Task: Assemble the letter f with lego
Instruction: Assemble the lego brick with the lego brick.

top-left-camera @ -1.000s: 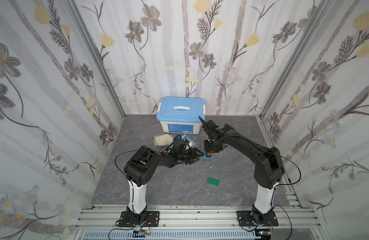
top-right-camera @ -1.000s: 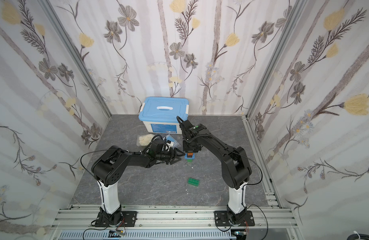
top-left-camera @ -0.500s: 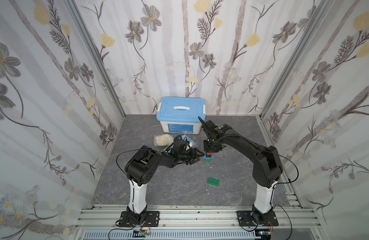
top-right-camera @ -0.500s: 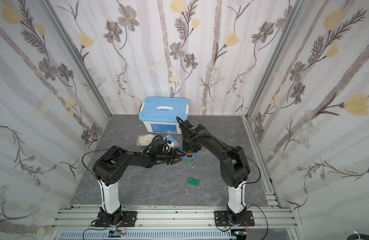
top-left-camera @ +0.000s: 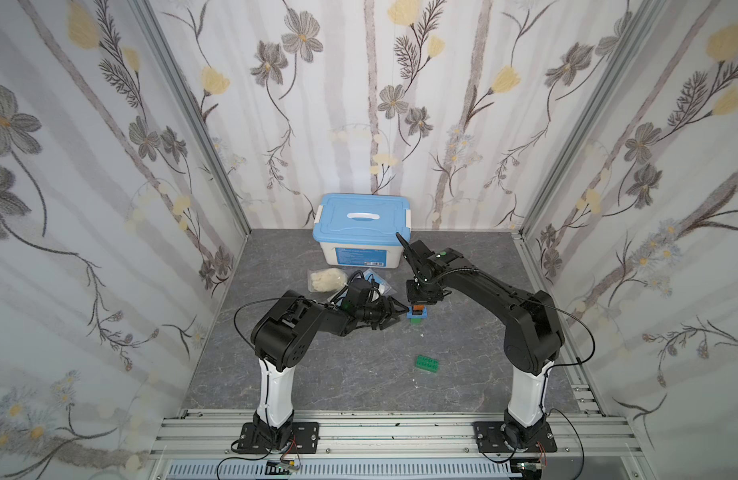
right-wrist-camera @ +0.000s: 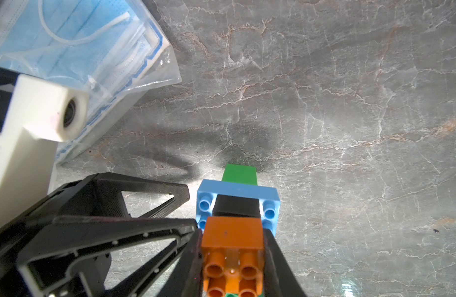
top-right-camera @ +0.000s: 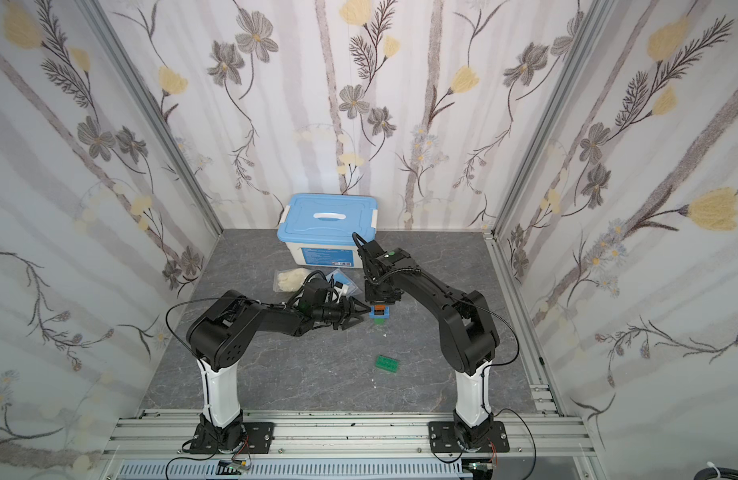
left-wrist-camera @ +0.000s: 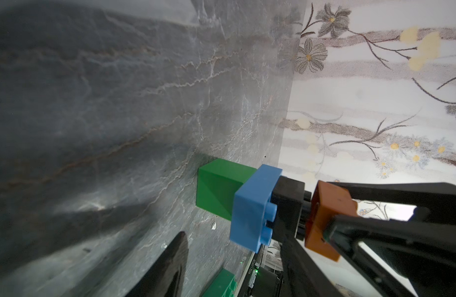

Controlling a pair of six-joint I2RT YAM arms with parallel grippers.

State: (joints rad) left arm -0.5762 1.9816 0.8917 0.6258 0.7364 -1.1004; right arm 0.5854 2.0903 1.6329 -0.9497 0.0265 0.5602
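Observation:
Near the table's middle stands a small lego stack: a green brick on the table, a blue brick on it, then a black brick and an orange brick on top. My right gripper comes down from above and is shut on the orange brick. My left gripper lies low just left of the stack, turned on its side and open, one finger near the table. A second green brick lies loose nearer the front. The finished letter f is not in view.
A blue-lidded white box stands at the back wall. In front of it lie a face masks pack and a bag of pale stuff, just behind my left arm. Flowered walls close in three sides.
My left arm has edged slightly right, toward the stack. The right gripper stays on the orange brick without moving.

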